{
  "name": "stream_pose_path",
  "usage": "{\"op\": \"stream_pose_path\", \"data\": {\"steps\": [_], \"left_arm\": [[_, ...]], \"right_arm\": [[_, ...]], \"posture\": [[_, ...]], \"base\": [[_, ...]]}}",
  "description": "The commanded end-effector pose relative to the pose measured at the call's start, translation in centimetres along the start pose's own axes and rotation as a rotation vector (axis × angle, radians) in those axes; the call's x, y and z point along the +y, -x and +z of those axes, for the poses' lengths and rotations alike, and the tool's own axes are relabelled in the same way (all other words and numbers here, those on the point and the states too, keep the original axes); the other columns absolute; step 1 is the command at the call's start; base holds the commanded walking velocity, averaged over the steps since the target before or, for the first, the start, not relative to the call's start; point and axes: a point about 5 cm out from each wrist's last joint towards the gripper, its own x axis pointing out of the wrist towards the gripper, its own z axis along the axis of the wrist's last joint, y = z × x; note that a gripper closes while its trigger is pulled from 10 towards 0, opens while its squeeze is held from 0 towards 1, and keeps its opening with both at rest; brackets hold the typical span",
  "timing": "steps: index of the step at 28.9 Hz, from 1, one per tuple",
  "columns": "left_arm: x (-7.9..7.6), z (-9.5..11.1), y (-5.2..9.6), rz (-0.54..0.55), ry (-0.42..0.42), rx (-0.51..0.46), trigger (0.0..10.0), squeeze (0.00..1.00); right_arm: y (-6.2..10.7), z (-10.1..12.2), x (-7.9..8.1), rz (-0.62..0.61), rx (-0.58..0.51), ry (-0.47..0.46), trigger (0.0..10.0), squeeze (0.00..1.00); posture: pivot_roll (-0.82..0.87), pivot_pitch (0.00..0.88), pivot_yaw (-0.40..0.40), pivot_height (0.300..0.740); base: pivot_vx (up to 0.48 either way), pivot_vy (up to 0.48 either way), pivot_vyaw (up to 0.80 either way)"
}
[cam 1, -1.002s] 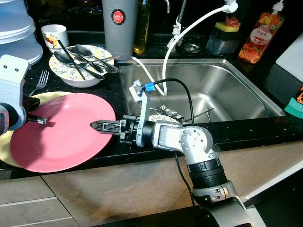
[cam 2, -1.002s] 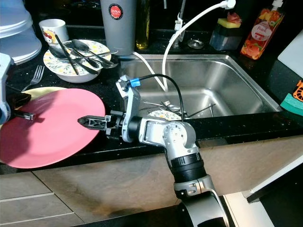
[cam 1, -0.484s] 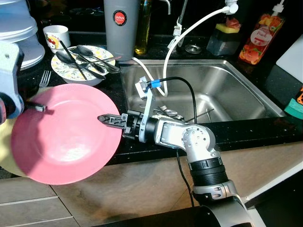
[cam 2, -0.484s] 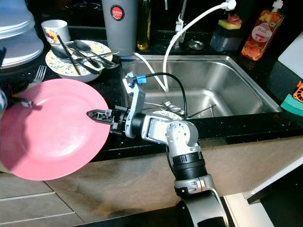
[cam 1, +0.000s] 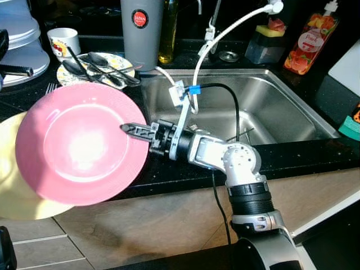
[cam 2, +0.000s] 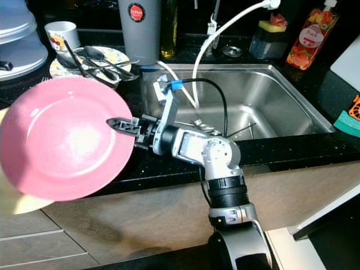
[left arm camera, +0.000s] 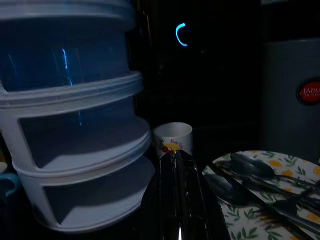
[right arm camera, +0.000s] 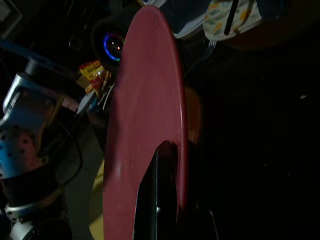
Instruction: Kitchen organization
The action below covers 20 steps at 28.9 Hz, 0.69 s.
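Note:
A pink plate (cam 1: 79, 149) is held off the black counter, tilted up so its face turns toward me. My right gripper (cam 1: 133, 128) is shut on the plate's right rim; in the right wrist view the plate (right arm camera: 145, 115) shows edge-on with a finger (right arm camera: 150, 200) across it. My left gripper (cam 1: 17, 70) is at the far left beside the stacked white containers (cam 1: 22, 39), apart from the plate. In the left wrist view its fingers (left arm camera: 172, 190) lie together with nothing held. A yellow plate (cam 1: 17, 197) lies under and behind the pink one.
A floral plate (cam 1: 121, 59) with spoons, a cup (cam 1: 61, 40) and a grey tumbler (cam 1: 140, 28) stand at the back. A steel sink (cam 1: 270, 107) with cutlery and a white hose lies to the right. A soap bottle (cam 1: 306, 39) stands behind it.
The pink plate has come up a little and tipped slightly more toward me. My left gripper has let go of its left rim and drawn back toward the white containers.

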Motion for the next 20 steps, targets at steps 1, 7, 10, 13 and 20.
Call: {"op": "stream_pose_path", "data": {"steps": [1,7,10,13,20], "left_arm": [[0.1,-0.1,-0.1,0.017,0.009,-0.017,10.0,0.00],[-0.4,0.7,-0.4,-0.016,0.053,-0.104,10.0,0.00],[-1.8,0.9,-0.6,-0.123,0.077,-0.126,10.0,0.00],[-3.0,1.1,-0.6,-0.211,0.115,-0.140,10.0,0.00],[-9.1,-0.3,1.6,-0.685,0.157,-0.072,10.0,0.00]], "right_arm": [[0.0,0.5,0.0,-0.008,-0.023,-0.001,0.0,0.00],[0.9,3.7,-1.0,-0.106,-0.172,0.056,0.0,0.00],[2.2,6.3,-2.0,-0.195,-0.303,0.078,0.0,0.00],[3.2,7.8,-2.4,-0.235,-0.381,0.089,0.0,0.00],[7.0,11.9,-3.4,-0.381,-0.600,0.161,0.0,0.00]], "posture": [[0.03,0.172,-0.059,0.740],[0.03,0.169,-0.059,0.740],[0.03,0.165,-0.059,0.740],[0.03,0.165,-0.059,0.740],[0.02,0.155,-0.054,0.740]], "base": [[0.000,0.000,0.00],[0.000,0.000,0.00],[0.000,0.000,0.00],[0.000,0.000,0.00],[0.000,0.000,0.00]]}}
